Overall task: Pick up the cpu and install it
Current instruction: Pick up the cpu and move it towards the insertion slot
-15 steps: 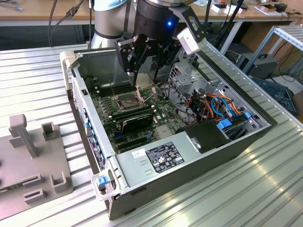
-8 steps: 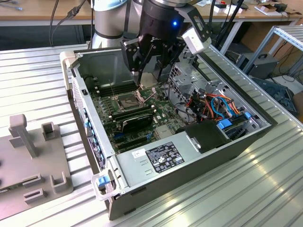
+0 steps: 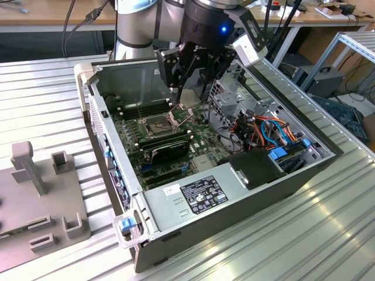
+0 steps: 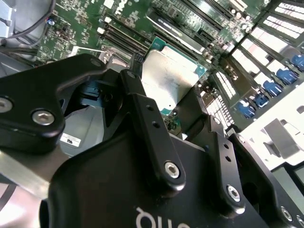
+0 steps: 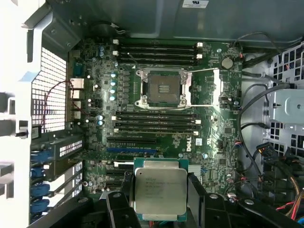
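The cpu (image 5: 159, 191), a flat square chip with a dull silver top, is clamped between my gripper's (image 5: 160, 199) two black fingers (image 5: 196, 190). In the second wrist view the cpu (image 4: 169, 80) hangs over the green motherboard with a finger (image 4: 142, 109) on each side. In the exterior view my gripper (image 3: 191, 88) hovers inside the open computer case (image 3: 117, 175), with the cpu (image 3: 190, 96) above and just behind the socket (image 3: 160, 123). The socket (image 5: 164, 88) lies open, its dark contact field bare and its metal bracket swung aside.
Black memory slots (image 5: 156, 50) flank the socket on both sides. A long black module (image 3: 169, 151) sits in front of the socket. The drive cage (image 3: 231, 93) and coloured cables (image 3: 266, 132) stand at the exterior view's right, and the power supply (image 3: 196, 196) at the front. A grey fixture (image 3: 35, 205) rests outside.
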Robot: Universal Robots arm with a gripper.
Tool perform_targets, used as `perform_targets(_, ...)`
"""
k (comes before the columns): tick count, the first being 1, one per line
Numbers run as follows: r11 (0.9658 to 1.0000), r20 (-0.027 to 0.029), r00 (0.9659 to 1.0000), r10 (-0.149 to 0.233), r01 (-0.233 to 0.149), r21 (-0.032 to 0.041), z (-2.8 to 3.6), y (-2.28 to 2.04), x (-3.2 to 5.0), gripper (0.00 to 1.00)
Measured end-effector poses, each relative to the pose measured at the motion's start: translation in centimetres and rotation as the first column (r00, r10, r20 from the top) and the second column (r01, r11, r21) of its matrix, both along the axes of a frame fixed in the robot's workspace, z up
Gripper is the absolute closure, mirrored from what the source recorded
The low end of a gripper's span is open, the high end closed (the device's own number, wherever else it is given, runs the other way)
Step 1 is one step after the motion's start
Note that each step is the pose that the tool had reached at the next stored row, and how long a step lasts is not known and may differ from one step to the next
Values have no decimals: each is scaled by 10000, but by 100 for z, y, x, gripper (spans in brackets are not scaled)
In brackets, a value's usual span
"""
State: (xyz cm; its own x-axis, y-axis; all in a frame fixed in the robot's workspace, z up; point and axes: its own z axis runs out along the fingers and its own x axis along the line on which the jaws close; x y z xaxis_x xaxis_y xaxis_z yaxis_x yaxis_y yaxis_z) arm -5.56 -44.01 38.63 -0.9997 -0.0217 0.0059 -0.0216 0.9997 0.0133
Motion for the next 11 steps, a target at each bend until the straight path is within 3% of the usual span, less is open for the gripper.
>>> perform_targets(5, 10000, -1, 10000, 1, -1, 0, -8, 0, 117, 46)
perform_targets(11, 10000, 0, 10000, 1, -1, 0, -9, 3, 121, 46)
